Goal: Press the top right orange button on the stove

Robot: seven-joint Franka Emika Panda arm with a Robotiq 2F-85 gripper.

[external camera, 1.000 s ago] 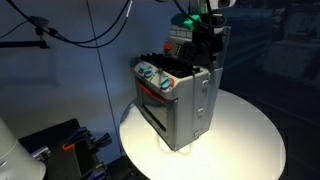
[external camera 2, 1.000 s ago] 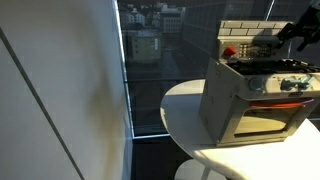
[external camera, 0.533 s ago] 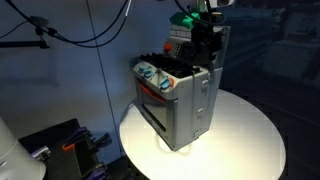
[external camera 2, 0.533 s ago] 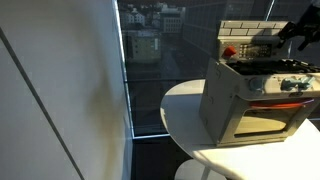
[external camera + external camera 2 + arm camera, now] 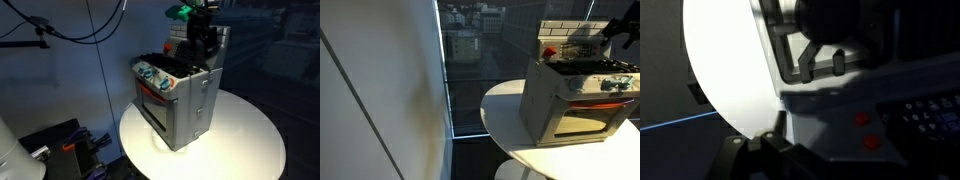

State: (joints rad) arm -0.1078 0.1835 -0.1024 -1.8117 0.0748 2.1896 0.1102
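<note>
Gripper (image 5: 204, 42) at the stove's (image 5: 186, 110) back panel
It hangs near the stove's orange buttons (image 5: 862, 120); whether it is open or clenched cannot be told.

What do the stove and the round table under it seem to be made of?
The stove looks like grey painted wood or plastic: flat matt panels, straight box edges, no metal shine; which of the two I cannot tell. The table has a smooth white top, probably laminate or painted board, since it gives an even, soft glare.
</note>
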